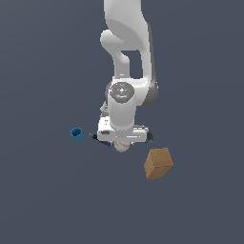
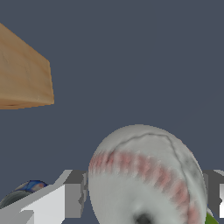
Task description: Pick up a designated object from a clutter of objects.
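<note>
The white baseball (image 2: 146, 179) with red stitching sits between my two fingers (image 2: 65, 199), which press against its sides. In the exterior view only the ball's lower part (image 1: 123, 147) shows, right under my gripper (image 1: 123, 141). The gripper is shut on the ball. I cannot tell whether the ball is off the floor. The tan cube (image 1: 158, 163) stands apart on the exterior view's right and also shows in the wrist view (image 2: 22, 74). The small blue cup (image 1: 76, 134) is on the exterior view's left, with the dark screwdriver (image 1: 96, 138) between it and the gripper.
The white arm (image 1: 126, 57) rises over the gripper and hides what lies behind it. A blue, rounded thing (image 2: 29, 187) peeks past one finger in the wrist view. The floor is plain dark grey (image 1: 200, 209).
</note>
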Tool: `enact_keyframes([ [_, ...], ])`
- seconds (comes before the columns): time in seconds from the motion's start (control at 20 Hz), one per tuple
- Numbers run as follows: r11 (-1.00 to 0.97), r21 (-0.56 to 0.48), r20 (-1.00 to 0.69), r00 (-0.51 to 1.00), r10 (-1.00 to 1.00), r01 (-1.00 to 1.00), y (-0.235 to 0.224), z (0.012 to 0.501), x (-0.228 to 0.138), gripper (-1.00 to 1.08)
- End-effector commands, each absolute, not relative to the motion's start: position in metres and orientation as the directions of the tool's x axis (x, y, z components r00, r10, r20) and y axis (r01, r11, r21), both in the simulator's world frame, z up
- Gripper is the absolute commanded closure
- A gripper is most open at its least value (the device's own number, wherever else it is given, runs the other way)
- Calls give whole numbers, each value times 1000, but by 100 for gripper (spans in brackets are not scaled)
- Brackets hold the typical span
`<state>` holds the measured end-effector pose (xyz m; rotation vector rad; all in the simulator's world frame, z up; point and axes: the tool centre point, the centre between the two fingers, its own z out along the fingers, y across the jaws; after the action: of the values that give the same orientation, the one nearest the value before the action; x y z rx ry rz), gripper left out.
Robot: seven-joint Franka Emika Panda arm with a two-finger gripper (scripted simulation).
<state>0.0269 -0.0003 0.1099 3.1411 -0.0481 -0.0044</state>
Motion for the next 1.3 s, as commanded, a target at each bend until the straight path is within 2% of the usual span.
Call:
enact_keyframes([
  [0.0, -1000, 0, 0, 1000, -31, -31, 0, 128, 16, 108],
  [1.25, -1000, 0, 0, 1000, -31, -31, 4, 318, -100, 108],
])
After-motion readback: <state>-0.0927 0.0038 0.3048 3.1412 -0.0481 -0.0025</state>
